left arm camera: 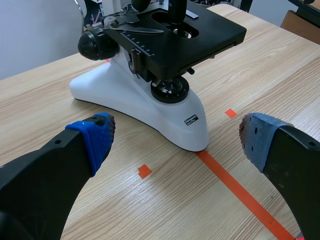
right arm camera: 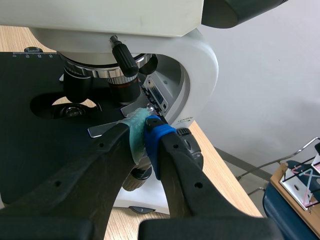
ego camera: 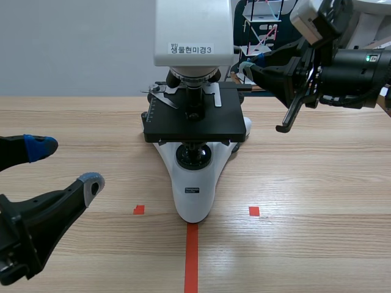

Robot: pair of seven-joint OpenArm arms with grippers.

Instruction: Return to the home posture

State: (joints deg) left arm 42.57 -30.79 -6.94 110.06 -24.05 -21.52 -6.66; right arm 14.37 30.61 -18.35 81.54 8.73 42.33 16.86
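Since the job is only to bring both arms back to rest, the nearest one needs little. The left gripper (ego camera: 66, 163) is hanging low over the pale wooden table (ego camera: 317, 195) at the robot's near left. Its blue-padded fingers are spread wide with nothing between them, well short of the white-and-black microscope (ego camera: 192, 183). It looks close to a rest pose, so I judge that a small, slow pull straight back would do.

Farther off, the right gripper (right arm camera: 144, 131) is hovering raised beside the right edge of the microscope's flat black stage (ego camera: 194, 119), its green and blue pads pressed together on nothing. Just ahead of those tips the thin silver slide clip (right arm camera: 107, 128) is lying on the stage, and the microscope's curved white arm (right arm camera: 197, 70) is standing close beyond. That is the risk. This arm should probably be drawing outward, away from the stage, before lowering, so that no finger is catching the stage corner or nudging the instrument. Beyond the table a wire rack (ego camera: 259, 27) is showing, too indistinct to describe.
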